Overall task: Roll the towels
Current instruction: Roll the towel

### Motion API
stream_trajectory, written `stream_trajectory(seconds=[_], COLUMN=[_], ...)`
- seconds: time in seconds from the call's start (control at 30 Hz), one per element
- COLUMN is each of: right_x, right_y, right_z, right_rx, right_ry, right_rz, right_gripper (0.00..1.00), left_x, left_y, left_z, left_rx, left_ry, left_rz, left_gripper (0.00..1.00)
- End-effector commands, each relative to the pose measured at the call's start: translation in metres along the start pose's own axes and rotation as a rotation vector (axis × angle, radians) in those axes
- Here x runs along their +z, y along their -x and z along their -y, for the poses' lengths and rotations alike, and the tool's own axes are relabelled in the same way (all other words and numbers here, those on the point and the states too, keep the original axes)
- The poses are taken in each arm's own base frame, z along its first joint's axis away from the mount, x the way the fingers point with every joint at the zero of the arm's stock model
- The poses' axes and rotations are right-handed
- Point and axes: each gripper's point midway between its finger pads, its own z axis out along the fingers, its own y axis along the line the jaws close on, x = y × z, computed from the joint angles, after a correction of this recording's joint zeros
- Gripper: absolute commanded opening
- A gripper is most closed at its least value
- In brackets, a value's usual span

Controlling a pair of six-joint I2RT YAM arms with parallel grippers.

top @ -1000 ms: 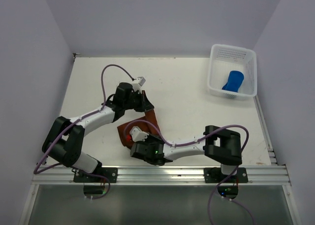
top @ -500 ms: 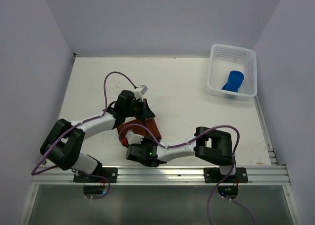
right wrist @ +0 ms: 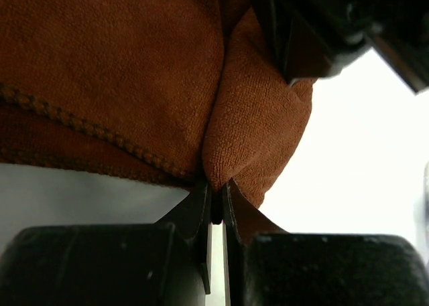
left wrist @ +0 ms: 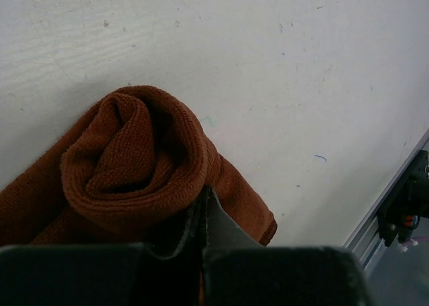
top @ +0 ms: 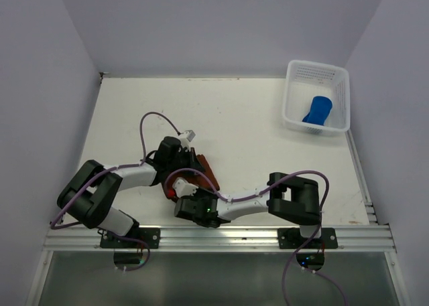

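Observation:
The rust-brown towel [top: 206, 174] lies near the table's front left, wound into a loose roll [left wrist: 134, 155] with a flat tail beside it. My left gripper [top: 192, 161] is shut at the roll's lower edge [left wrist: 203, 193], with a sliver of cloth between its fingers. My right gripper [top: 177, 188] comes from the near side and is shut on a fold of the same towel [right wrist: 216, 185]. The left gripper's black fingers [right wrist: 301, 45] show just behind that fold. The blue towel [top: 318, 110] sits rolled in the white basket [top: 338, 78].
The basket stands at the table's back right corner. An aluminium rail [top: 221, 236] runs along the front edge, also seen in the left wrist view [left wrist: 395, 199]. Pale walls close in the left, back and right sides. Both arms crowd together over the front left.
My left gripper has drawn back toward the front edge with the brown towel, which is now more bunched and rolled. The right gripper has kept its pinch and shifted only slightly.

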Motion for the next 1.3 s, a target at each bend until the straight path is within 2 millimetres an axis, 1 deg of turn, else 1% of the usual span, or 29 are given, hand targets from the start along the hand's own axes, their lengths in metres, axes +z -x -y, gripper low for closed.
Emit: stream_trajectory(seconds=[0.0, 0.03, 0.07, 0.1, 0.13, 0.2, 0.27, 0.3, 0.33, 0.37, 0.4, 0.43, 0.47, 0.5, 0.53, 0.57, 0.6, 0.63, 0.67, 0.7, 0.73, 0.77, 0.8, 0.83, 0.93, 0.97, 1.03, 1.2, 1.27], right_x=[-0.013, -0.013, -0.016, -0.017, -0.017, -0.022, -0.022, -0.026, -0.025, -0.027, -0.032, -0.032, -0.033, -0.035, -0.04, -0.036, -0.037, -0.034, -0.034, -0.032, -0.033, -0.03, -0.028, -0.025, -0.019, -0.018, -0.016, -0.004, 0.002], right_y=[0.02, 0.019, 0.025, 0.026, 0.026, 0.032, 0.031, 0.035, 0.033, 0.035, 0.039, 0.037, 0.039, 0.04, 0.041, 0.042, 0.042, 0.04, 0.04, 0.039, 0.033, 0.038, 0.037, 0.035, 0.03, 0.03, 0.03, 0.016, 0.007], right_z=[0.004, 0.005, 0.011, 0.014, 0.017, 0.025, 0.03, 0.034, 0.038, 0.036, 0.041, 0.045, 0.048, 0.046, 0.051, 0.059, 0.058, 0.069, 0.073, 0.075, 0.069, 0.078, 0.077, 0.077, 0.073, 0.071, 0.068, 0.055, 0.055], right_rx=[0.164, 0.178, 0.211, 0.231, 0.25, 0.302, 0.348, 0.376, 0.398, 0.426, 0.457, 0.481, 0.527, 0.554, 0.592, 0.663, 0.693, 0.747, 0.798, 0.83, 0.849, 0.902, 0.939, 0.963, 1.018, 1.059, 1.088, 1.077, 1.063], right_ry=[0.063, 0.071, 0.073, 0.074, 0.076, 0.089, 0.101, 0.114, 0.12, 0.149, 0.164, 0.168, 0.183, 0.223, 0.254, 0.266, 0.315, 0.318, 0.334, 0.353, 0.404, 0.421, 0.448, 0.478, 0.5, 0.515, 0.533, 0.523, 0.488], right_rz=[0.082, 0.084, 0.099, 0.104, 0.106, 0.123, 0.122, 0.136, 0.132, 0.133, 0.15, 0.149, 0.158, 0.161, 0.174, 0.17, 0.167, 0.172, 0.17, 0.166, 0.147, 0.167, 0.157, 0.142, 0.102, 0.089, 0.091, 0.035, 0.025], right_gripper=[0.07, 0.1, 0.16, 0.25, 0.29, 0.37, 0.4, 0.41, 0.44, 0.44, 0.45, 0.46, 0.47, 0.48, 0.49, 0.5, 0.51, 0.52, 0.56, 0.57, 0.58, 0.61, 0.66, 0.67, 0.69, 0.69, 0.7, 0.7, 0.7], left_x=[0.003, 0.003, 0.004, 0.004, 0.004, 0.005, 0.006, 0.007, 0.009, 0.009, 0.01, 0.01, 0.01, 0.01, 0.01, 0.01, 0.01, 0.011, 0.01, 0.011, 0.011, 0.011, 0.011, 0.012, 0.013, 0.013, 0.012, 0.012, 0.011], left_y=[-0.003, -0.003, -0.003, -0.004, -0.004, -0.004, -0.005, -0.005, -0.005, -0.006, -0.005, -0.006, -0.005, -0.004, -0.004, -0.004, -0.003, -0.002, -0.003, -0.002, -0.001, -0.002, -0.002, -0.002, -0.002, -0.001, 0.001, 0.002, 0.003], left_z=[-0.009, -0.01, -0.011, -0.011, -0.012, -0.013, -0.014, -0.013, -0.014, -0.015, -0.015, -0.014, -0.014, -0.014, -0.014, -0.014, -0.014, -0.013, -0.013, -0.012, -0.012, -0.013, -0.013, -0.013, -0.013, -0.012, -0.011, -0.01, -0.009], left_rx=[-0.009, -0.009, -0.009, -0.012, -0.014, -0.013, -0.013, -0.011, -0.013, -0.013, -0.013, -0.013, -0.016, -0.015, -0.014, -0.013, -0.013, -0.011, -0.011, -0.012, -0.01, -0.009, -0.011, -0.012, -0.02, -0.021, -0.021, -0.019, -0.016], left_ry=[0.035, 0.037, 0.042, 0.044, 0.047, 0.049, 0.051, 0.047, 0.047, 0.047, 0.047, 0.046, 0.045, 0.046, 0.045, 0.047, 0.048, 0.043, 0.045, 0.043, 0.043, 0.044, 0.045, 0.046, 0.045, 0.043, 0.042, 0.042, 0.041], left_rz=[0.011, 0.012, 0.009, 0.007, 0.006, 0.006, 0.0, 0.001, -0.006, -0.009, -0.009, -0.012, -0.011, -0.008, -0.007, -0.009, -0.008, -0.008, -0.009, -0.006, -0.005, -0.008, -0.009, -0.011, -0.012, -0.011, -0.007, -0.009, -0.006], left_gripper=[0.0, 0.0, 0.0, 0.0, 0.0, 0.0, 0.0, 0.0, 0.0, 0.0, 0.0, 0.0, 0.0, 0.0, 0.0, 0.0, 0.0, 0.0, 0.0, 0.0, 0.0, 0.0, 0.0, 0.0, 0.0, 0.0, 0.0, 0.0, 0.0])
